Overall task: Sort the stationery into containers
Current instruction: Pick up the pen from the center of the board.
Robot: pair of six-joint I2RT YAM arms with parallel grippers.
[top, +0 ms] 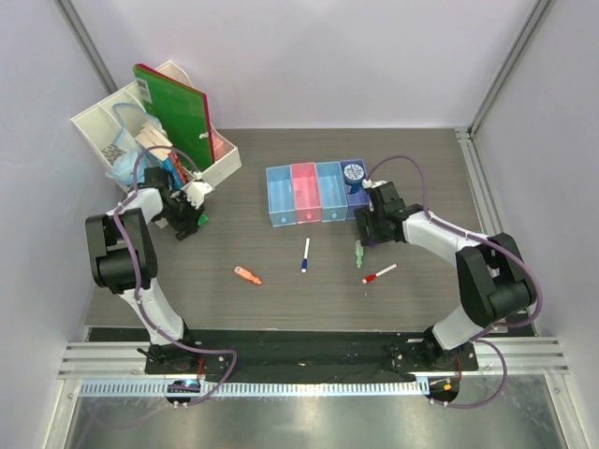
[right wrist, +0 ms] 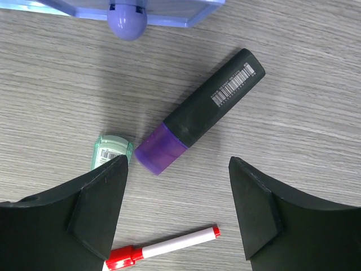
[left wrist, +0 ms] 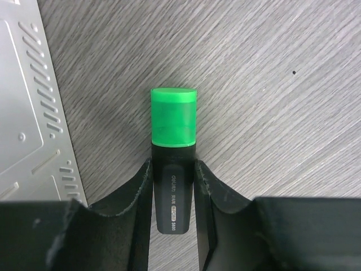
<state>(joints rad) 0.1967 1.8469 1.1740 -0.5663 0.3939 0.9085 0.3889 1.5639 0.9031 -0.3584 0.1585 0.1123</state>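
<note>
- The left claw (left wrist: 173,169) is clamped on the black barrel of a green marker (left wrist: 174,121), with one finger pressed to each side. The marker lies flat on the surface (left wrist: 271,84) at the left, its glossy green cap pointing away from the claw.
- The right claw (right wrist: 177,164) stands wide open and holds nothing. It hovers over a purple marker (right wrist: 208,107) that lies slanted, with a matte black body, a barcode label and a see-through purple cap.
- A pale green stub (right wrist: 110,151) lies just beside that cap, and a red-white pen (right wrist: 169,245) lies nearer the claw.
- The surface is grey with a fine wood grain.
- An orange marker (top: 248,274) and a blue-white pen (top: 305,254) lie apart in the middle.
- Beyond them is a row of bins (top: 314,192), narrow see-through plastic boxes in blue, pink, blue and purple.
- At the far left, a white organiser (top: 103,126) holds an upright green notebook (top: 173,112).
</note>
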